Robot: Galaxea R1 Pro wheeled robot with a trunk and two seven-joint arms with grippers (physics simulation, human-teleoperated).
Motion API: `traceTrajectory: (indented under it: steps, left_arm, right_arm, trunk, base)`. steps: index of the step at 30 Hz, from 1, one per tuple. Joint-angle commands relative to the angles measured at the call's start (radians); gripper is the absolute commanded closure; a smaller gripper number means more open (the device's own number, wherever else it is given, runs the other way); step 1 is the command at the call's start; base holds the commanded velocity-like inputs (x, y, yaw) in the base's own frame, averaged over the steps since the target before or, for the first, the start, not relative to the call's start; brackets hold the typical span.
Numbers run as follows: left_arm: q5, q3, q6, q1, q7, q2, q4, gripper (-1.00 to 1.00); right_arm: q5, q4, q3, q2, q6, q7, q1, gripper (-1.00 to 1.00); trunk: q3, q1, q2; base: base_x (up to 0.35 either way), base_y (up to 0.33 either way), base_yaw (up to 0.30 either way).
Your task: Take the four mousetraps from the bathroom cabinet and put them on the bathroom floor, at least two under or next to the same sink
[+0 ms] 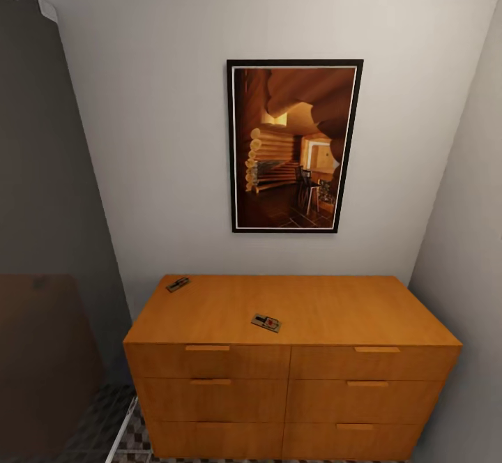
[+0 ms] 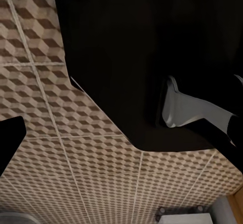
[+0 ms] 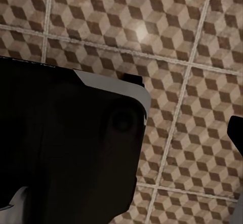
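In the head view the low orange-brown cabinet (image 1: 328, 309) stands against the wall with its drawers closed. Two mousetraps lie on its top: one (image 1: 265, 322) near the front middle, another (image 1: 178, 284) at the back left corner. Both wrist views look down at the cube-patterned bathroom floor (image 2: 76, 148) (image 3: 192, 82) past my own dark body. My left gripper (image 2: 121, 138) is open, with dark fingertips (image 2: 10, 143) at the picture's edges and nothing between them. My right gripper (image 3: 126, 133) is also open and empty, with one fingertip (image 3: 237, 133) showing at the edge. The sink is out of view.
A framed picture (image 1: 294, 146) hangs above the cabinet. A grey panel (image 1: 49, 170) with a dark brown lower part closes the left side, and a wall (image 1: 467, 240) runs close along the right. A strip of tiled floor (image 1: 132, 442) shows left of the cabinet.
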Motion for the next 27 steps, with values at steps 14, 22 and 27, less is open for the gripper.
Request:
traceTrajectory:
  steps: [14, 22, 27]
  left_arm:
    - [0.019, -0.005, -0.426, 0.0, 0.006, 0.0, 0.028, -1.0]
    - [0.021, -0.005, -0.537, 0.0, 0.008, 0.002, 0.032, -1.0]
    - [0.021, -0.005, -0.571, 0.0, 0.008, 0.002, 0.036, -1.0]
  right_arm:
    - [0.003, 0.003, -0.004, 0.0, 0.001, 0.001, -0.002, -1.0]
    - [0.001, 0.003, -0.005, 0.0, 0.002, 0.002, -0.002, -1.0]
    - [0.0, 0.003, -0.005, 0.0, 0.002, 0.002, -0.002, -1.0]
  trunk:
    - [-0.002, 0.0, -0.002]
    - [-0.002, 0.0, -0.002]
    - [-0.002, 0.0, -0.002]
  base:
    - [0.0, 0.0, 0.0]
    - [0.0, 0.0, 0.0]
    - [0.039, 0.0, 0.0]
